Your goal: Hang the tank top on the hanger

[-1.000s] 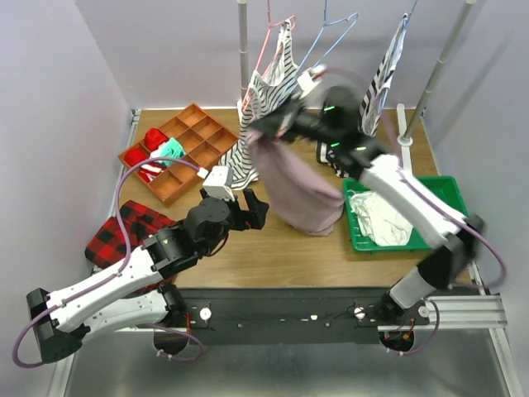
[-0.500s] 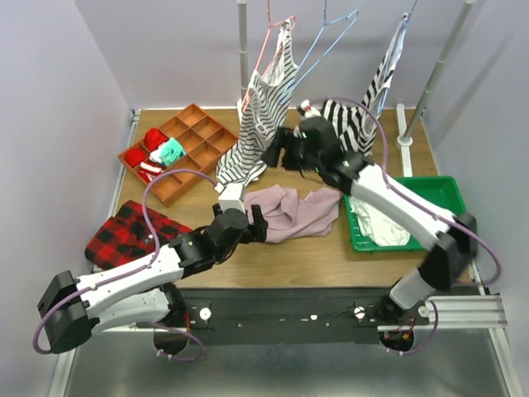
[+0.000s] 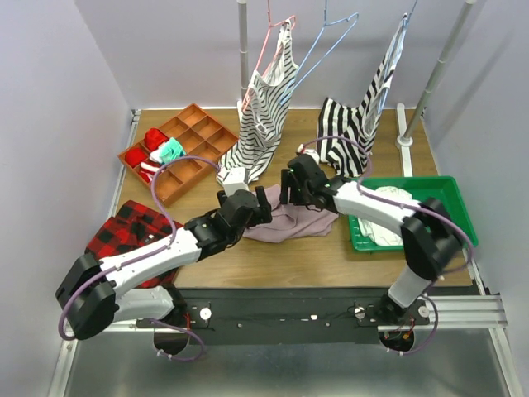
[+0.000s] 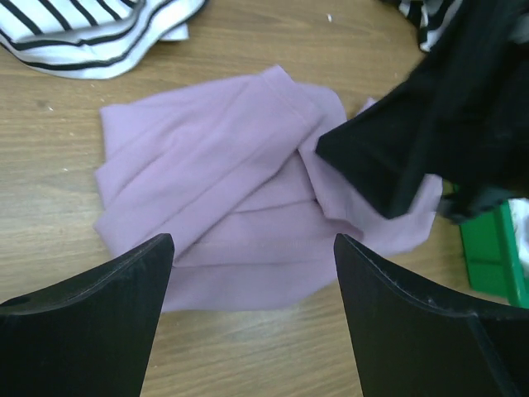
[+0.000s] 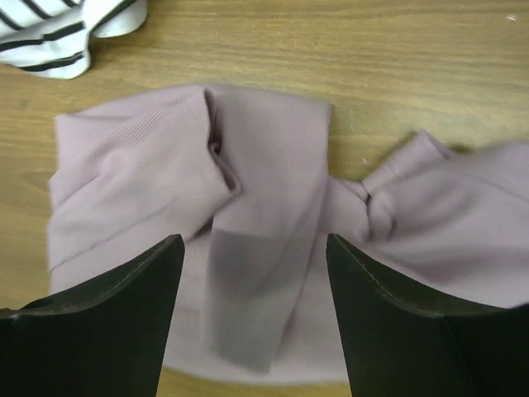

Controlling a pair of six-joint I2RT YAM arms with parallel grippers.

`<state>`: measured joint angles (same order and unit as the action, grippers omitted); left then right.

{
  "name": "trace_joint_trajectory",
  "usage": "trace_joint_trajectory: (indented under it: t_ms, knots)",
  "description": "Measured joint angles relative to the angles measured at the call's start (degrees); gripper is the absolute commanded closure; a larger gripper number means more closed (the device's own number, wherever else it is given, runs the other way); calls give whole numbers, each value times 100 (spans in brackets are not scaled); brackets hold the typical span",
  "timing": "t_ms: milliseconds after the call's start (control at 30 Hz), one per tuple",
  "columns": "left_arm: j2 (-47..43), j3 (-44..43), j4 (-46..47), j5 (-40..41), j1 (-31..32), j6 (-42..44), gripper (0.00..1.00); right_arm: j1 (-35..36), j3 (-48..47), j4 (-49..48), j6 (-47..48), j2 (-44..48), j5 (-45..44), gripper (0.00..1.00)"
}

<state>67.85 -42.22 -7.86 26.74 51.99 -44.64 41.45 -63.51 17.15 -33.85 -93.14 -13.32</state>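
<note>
- While the plain dusty mauve-pink sleeveless tank top [image 3: 291, 223] lies crumpled on the wooden tabletop [image 3: 322, 258], both arms reach low over it.
- The left jaws stand spread and empty, just above the fabric's left edge.
- The right jaws are spread too, holding nothing, over its folds.
- The thin pale blue-grey wire hanger [image 3: 329, 42] hangs at the back, well apart.

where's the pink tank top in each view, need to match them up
top external: tank top crumpled at the centre of the picture.
left wrist: tank top fills the middle.
right wrist: tank top spans the middle, left to right.
shared landmark: striped top's hem, just up-left of it; it sits in the top-left corner of both wrist views.
</note>
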Motion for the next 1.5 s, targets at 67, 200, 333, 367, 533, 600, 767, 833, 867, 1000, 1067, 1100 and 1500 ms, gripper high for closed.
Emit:
trace_joint_trajectory:
  t_ms: [67, 200, 333, 367, 533, 600, 767, 833, 867, 1000, 1067, 1100, 1500]
  knots:
    - [-166, 48, -26, 24, -107, -57, 13, 0, -238, -28, 42, -446, 15, 25]
    - [-673, 79, -221, 94, -232, -90, 12, 0, -680, -254, 111, -1239, 184, 80]
    - [-1084, 79, -348, 131, -417, -68, 13, 0, -664, -350, 116, -1303, 540, 99]
    - [-1154, 79, -380, 133, -474, -61, 14, 0, -632, -378, 96, -1241, 597, 99]
    - [-1364, 79, -501, 116, -922, 70, 14, 175, -79, -358, 15, -26, 984, 99]
    - [-1357, 79, -503, 76, -1062, 118, 14, 636, 131, -291, -98, 986, 1045, 99]
    - [-1178, 66, -466, -199, -1399, 229, 17, 2374, 625, -258, -584, 2734, 1067, 79]
    - [-1034, 63, -378, -363, -1469, 262, 20, 2868, 1034, -85, -861, 3139, 1056, 52]
    - [-933, 61, -323, -457, -1482, 280, 20, 2973, 1311, 28, -1049, 3263, 964, 44]
    - [-433, 55, -76, -896, -1486, 271, 27, 2944, 2098, 890, -1521, 3161, 365, 29]
    - [-269, 79, 7, -1021, -1486, 256, 27, 2942, 2159, 1241, -1596, 3108, 122, 27]
    - [-240, 122, 83, -1099, -1486, 243, 29, 2942, 2081, 1436, -1622, 3071, -120, 25]
    - [-227, 719, 385, -1410, -1486, -28, 31, 1045, 708, 973, -844, 975, -1134, 32]
